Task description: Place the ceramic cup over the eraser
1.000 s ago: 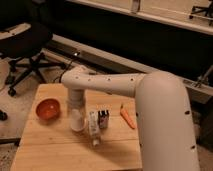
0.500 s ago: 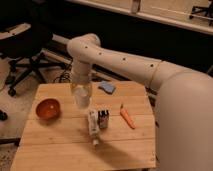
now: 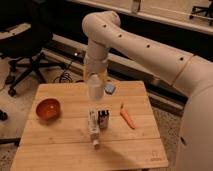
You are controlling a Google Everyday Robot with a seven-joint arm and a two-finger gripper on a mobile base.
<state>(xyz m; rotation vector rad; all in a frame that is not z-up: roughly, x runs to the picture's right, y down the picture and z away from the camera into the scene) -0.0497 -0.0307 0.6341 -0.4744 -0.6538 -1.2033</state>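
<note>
My gripper (image 3: pixel 95 79) hangs from the big white arm over the back middle of the wooden table (image 3: pixel 60 145). It is shut on the ceramic cup (image 3: pixel 94 92), a small white cup held upright in the air above the table. The eraser (image 3: pixel 103 119), a small dark block with pale marks, stands on the table in front of and slightly right of the cup, well below it. The cup does not touch the eraser.
A long white tube (image 3: pixel 93 128) lies right beside the eraser on its left. An orange-red bowl (image 3: pixel 48 108) sits at the left. A flat light-blue piece (image 3: pixel 110 89) lies behind, an orange carrot (image 3: pixel 127 117) to the right. Office chairs stand at the back left.
The gripper has lifted the cup off the table and carried it up and back. The arm now stands higher, and the eraser and tube show fully in front of it.
</note>
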